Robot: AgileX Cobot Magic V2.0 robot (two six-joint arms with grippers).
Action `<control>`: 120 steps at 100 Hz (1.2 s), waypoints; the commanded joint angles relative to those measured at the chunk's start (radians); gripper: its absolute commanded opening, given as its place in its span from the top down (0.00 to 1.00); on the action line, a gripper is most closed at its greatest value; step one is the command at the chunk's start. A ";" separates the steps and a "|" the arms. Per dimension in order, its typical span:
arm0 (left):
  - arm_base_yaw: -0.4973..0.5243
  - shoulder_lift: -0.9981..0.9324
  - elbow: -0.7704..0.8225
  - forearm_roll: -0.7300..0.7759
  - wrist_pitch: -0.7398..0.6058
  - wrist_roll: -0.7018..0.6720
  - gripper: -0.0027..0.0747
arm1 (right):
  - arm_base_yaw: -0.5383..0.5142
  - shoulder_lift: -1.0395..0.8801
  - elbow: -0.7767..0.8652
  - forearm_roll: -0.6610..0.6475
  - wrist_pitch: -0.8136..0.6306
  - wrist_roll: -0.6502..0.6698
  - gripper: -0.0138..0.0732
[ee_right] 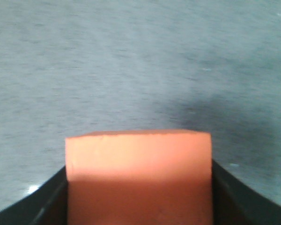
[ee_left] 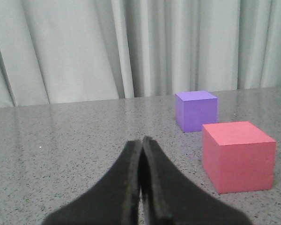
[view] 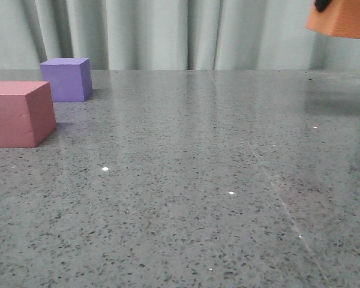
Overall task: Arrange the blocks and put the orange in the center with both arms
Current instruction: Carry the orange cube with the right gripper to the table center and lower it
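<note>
**Orange cube aloft in the right claw, pink-red and purple cubes on the worktop**

The right claw [ee_right: 138, 206] is clenched on the orange cube [ee_right: 138, 178]: in the right wrist view a dark finger [ee_right: 227, 194] presses against each side of the cube, which fills the space between them. In the front view the orange cube [view: 342, 19] hangs high at the upper right edge of the picture, clear of the grey speckled worktop [view: 198, 198], with a dark bit of the claw just showing at its top corner. A soft shadow lies on the worktop beneath it in the right wrist view.

The left claw [ee_left: 141, 154] is pressed closed with nothing between its fingers [ee_left: 126, 187]; the two black tips meet along a thin seam, low over the worktop [ee_left: 61, 140].

The pink-red cube [view: 19, 114] sits on the worktop at the left edge of the front view, nearer the camera. The purple cube [view: 66, 79] stands behind it, further back and slightly to the right, near it but apart. From the left wrist view the pink-red cube [ee_left: 237, 156] and the purple cube [ee_left: 195, 110] both lie ahead of the left claw and off to one side. Pale pleated curtains [view: 186, 33] close the background
</note>
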 commanded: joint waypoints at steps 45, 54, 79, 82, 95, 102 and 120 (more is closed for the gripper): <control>0.001 -0.034 0.055 -0.001 -0.075 -0.008 0.99 | 0.330 0.119 -0.068 -0.280 -0.117 0.434 0.60; 0.001 -0.034 0.055 -0.001 -0.075 -0.008 0.99 | 0.355 0.167 -0.101 -0.280 -0.116 0.464 0.60; 0.001 -0.034 0.055 -0.001 -0.075 -0.008 0.99 | 0.406 0.290 -0.217 -0.282 -0.108 0.525 0.60; 0.001 -0.034 0.055 -0.001 -0.075 -0.008 0.99 | 0.412 0.304 -0.230 -0.282 -0.105 0.528 0.60; 0.001 -0.034 0.055 -0.001 -0.075 -0.008 0.99 | 0.436 0.343 -0.280 -0.282 -0.097 0.544 0.60; 0.001 -0.034 0.055 -0.001 -0.075 -0.008 0.99 | 0.441 0.358 -0.296 -0.285 -0.096 0.557 0.60; 0.001 -0.034 0.055 -0.001 -0.075 -0.008 0.99 | 0.449 0.392 -0.304 -0.283 -0.074 0.570 0.60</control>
